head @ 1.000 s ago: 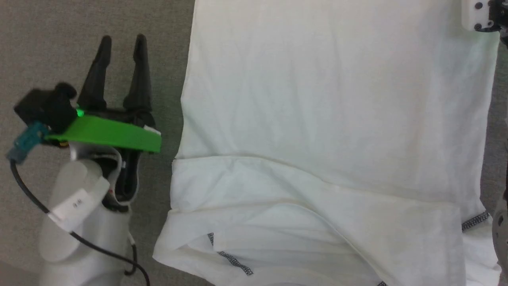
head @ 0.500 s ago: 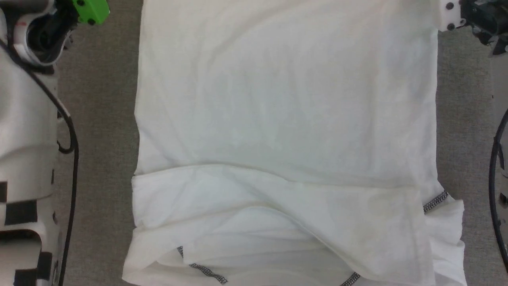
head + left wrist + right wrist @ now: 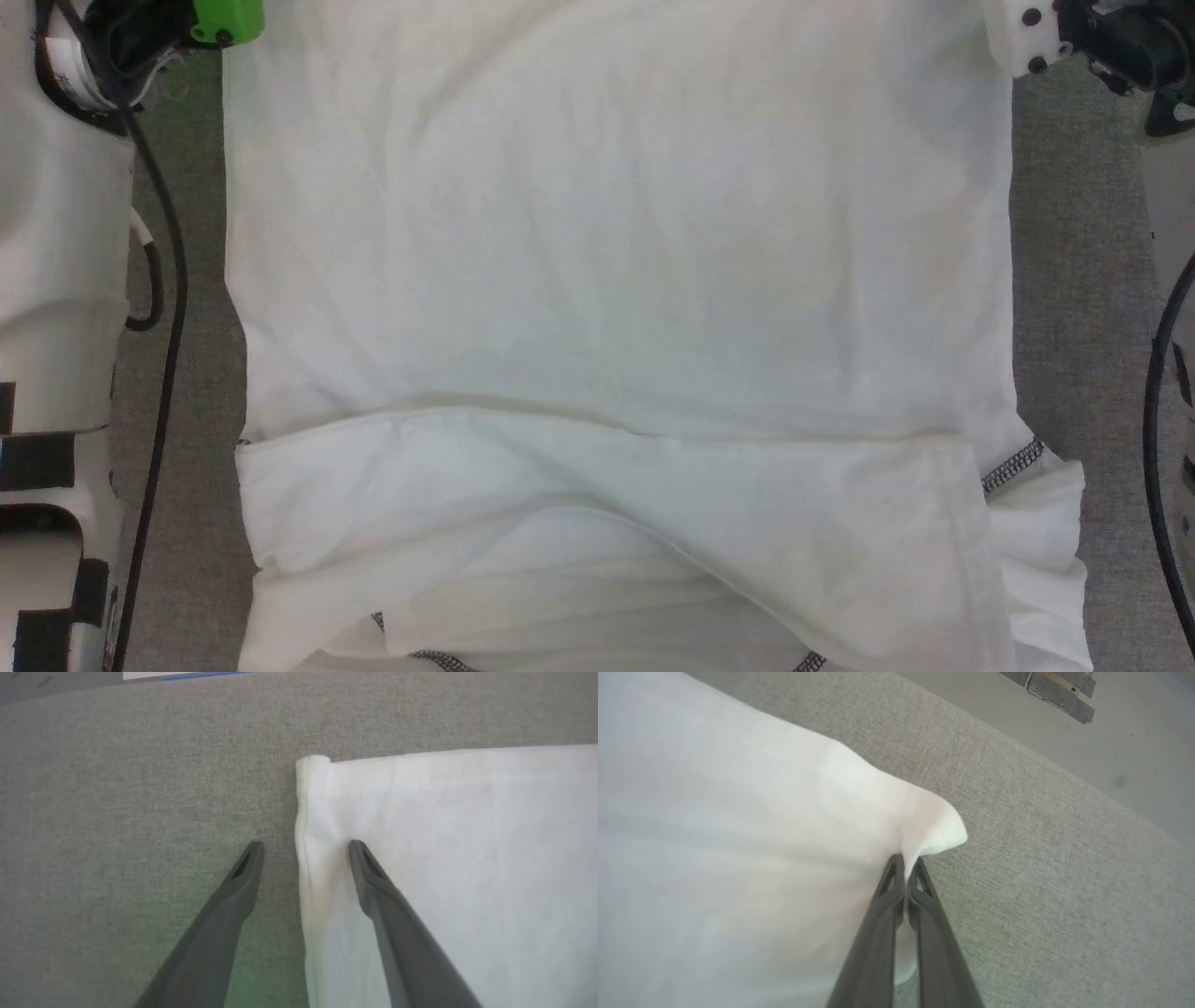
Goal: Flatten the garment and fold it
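The garment (image 3: 616, 233), a white shirt with dark stitched seams (image 3: 1013, 464), lies spread on the grey surface, its near part folded over in loose layers. In the left wrist view my left gripper (image 3: 303, 847) is open and straddles the garment's (image 3: 467, 835) side edge just short of a corner, one finger over grey cloth, the other over white fabric. In the right wrist view my right gripper (image 3: 906, 859) is shut on the garment (image 3: 738, 812) just behind another corner, which bulges up past the fingertips. Both wrists sit at the head view's top corners.
My pale left forearm (image 3: 56, 233) and a black cable (image 3: 173, 280) run down the left side. Grey surface (image 3: 1064, 280) borders the garment on both sides. Beyond the surface's far edge lies floor (image 3: 1064, 732) with a dark slat (image 3: 1059, 695).
The head camera has shifted. My left arm has gone forward from beside the garment's left edge to its far left corner, fingers still open. The right gripper keeps its pinch on the corner.
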Available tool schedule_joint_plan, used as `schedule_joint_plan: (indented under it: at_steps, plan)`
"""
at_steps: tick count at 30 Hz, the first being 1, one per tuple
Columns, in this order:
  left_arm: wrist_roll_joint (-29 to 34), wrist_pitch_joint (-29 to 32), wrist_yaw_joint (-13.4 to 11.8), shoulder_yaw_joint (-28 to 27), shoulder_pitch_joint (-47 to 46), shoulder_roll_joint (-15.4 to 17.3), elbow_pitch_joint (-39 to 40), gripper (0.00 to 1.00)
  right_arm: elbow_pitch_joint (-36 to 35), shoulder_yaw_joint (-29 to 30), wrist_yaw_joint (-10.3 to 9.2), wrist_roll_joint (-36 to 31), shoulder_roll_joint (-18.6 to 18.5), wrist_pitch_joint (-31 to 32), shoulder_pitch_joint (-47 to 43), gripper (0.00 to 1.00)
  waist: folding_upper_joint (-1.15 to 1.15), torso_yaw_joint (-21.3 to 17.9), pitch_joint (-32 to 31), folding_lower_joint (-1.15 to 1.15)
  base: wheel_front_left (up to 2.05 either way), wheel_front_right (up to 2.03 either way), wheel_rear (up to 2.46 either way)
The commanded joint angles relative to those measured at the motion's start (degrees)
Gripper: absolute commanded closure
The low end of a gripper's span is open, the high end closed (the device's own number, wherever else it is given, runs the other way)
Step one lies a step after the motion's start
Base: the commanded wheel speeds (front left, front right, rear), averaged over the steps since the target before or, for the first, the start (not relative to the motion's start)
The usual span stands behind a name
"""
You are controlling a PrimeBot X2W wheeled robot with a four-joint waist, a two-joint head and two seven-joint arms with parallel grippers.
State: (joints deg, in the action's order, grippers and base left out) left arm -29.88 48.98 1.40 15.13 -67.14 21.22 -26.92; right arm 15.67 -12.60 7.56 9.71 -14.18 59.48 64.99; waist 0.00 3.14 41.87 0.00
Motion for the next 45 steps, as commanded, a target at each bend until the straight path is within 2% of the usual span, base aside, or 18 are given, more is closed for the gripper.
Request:
schedule_joint_plan:
  at_steps: [1,5,11,18,23,26,29,34,39,45]
  plan:
    - [-0.41,-0.01,0.29,0.43,1.21,-0.44,-1.10,1.00,-0.03,-0.20,-0.08,0.34,-0.49,-0.29,0.83,1.00,0.00,-0.16,0.39,0.00,0.00,0.00,0.00]
    - [-1.89,-3.82,1.29,-0.87,1.15,-1.09,-0.59,1.00,-0.38,-0.23,-0.08,0.77,-1.06,-1.06,0.93,1.00,0.00,0.27,0.47,0.00,0.00,0.00,0.00]
    - [-0.34,-13.36,1.14,-2.85,-1.31,0.06,-0.13,1.00,0.00,1.70,-0.08,0.14,-1.07,-4.79,2.37,1.00,0.00,0.78,0.16,0.00,0.00,0.00,0.00]
    - [1.42,-24.16,0.11,-4.89,-5.54,0.31,-1.16,1.00,1.60,6.33,-0.08,-3.23,0.42,-14.67,6.29,1.00,0.00,1.29,-0.56,0.00,0.00,0.00,0.00]
    - [0.48,-30.92,1.53,-5.97,-7.66,-0.85,-3.26,1.00,4.20,8.79,-0.08,-4.66,1.77,-20.50,7.45,1.00,0.00,1.61,-2.02,0.00,0.00,0.00,0.00]
    - [-0.78,-33.18,3.32,-5.67,-6.82,-1.56,-4.29,1.00,5.57,8.96,-0.08,-4.20,2.11,-22.39,6.61,1.00,0.00,1.82,-4.14,0.00,0.00,0.00,0.00]
    - [-2.80,-35.24,4.83,-5.17,-3.96,-2.10,-4.27,1.00,5.79,8.25,-0.08,-1.77,1.95,-23.76,3.88,1.00,0.00,2.04,-7.24,0.00,0.00,0.00,0.00]
    - [-6.16,-37.99,5.83,-3.89,4.01,-1.70,-2.24,1.00,2.84,7.47,-0.08,4.90,0.81,-24.74,-4.16,1.00,0.00,2.54,-13.85,0.00,0.00,0.00,0.00]
    - [-10.33,-40.03,6.04,-2.08,16.18,-1.58,3.87,1.00,-2.85,8.37,-0.08,11.51,-0.57,-24.70,-16.28,1.00,0.00,3.16,-22.05,0.00,0.00,0.00,0.00]
    - [-13.27,-41.22,5.48,-2.58,31.35,0.07,13.36,1.00,-11.08,10.97,-0.08,16.22,0.10,-23.29,-31.74,1.00,0.00,3.36,-28.99,0.00,0.00,0.00,0.00]
